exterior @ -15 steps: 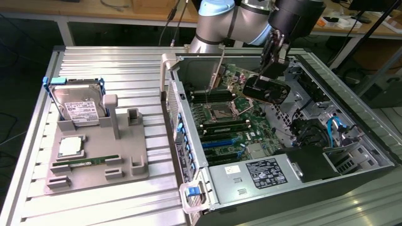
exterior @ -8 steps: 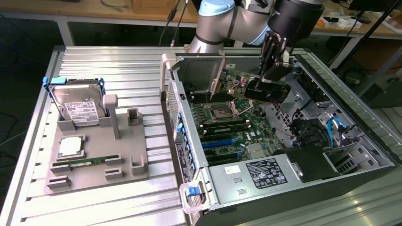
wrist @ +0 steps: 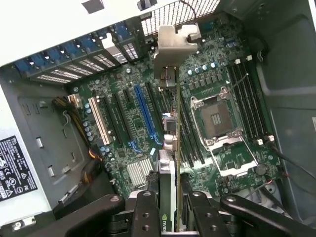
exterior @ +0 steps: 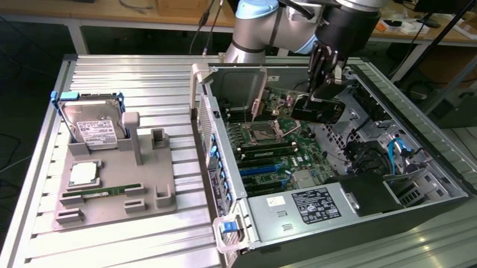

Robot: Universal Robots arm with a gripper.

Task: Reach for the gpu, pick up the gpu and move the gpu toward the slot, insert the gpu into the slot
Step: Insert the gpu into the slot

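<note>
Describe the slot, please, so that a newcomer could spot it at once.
Look inside the open computer case at the green motherboard. Among its row of long parallel connectors lies the slot. It is the only long blue one; its neighbours are black or white.

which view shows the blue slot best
The wrist view: the slot runs full length, uncovered, seen face-on. In the exterior view it is a slanted blue strip among others on the motherboard.
</note>
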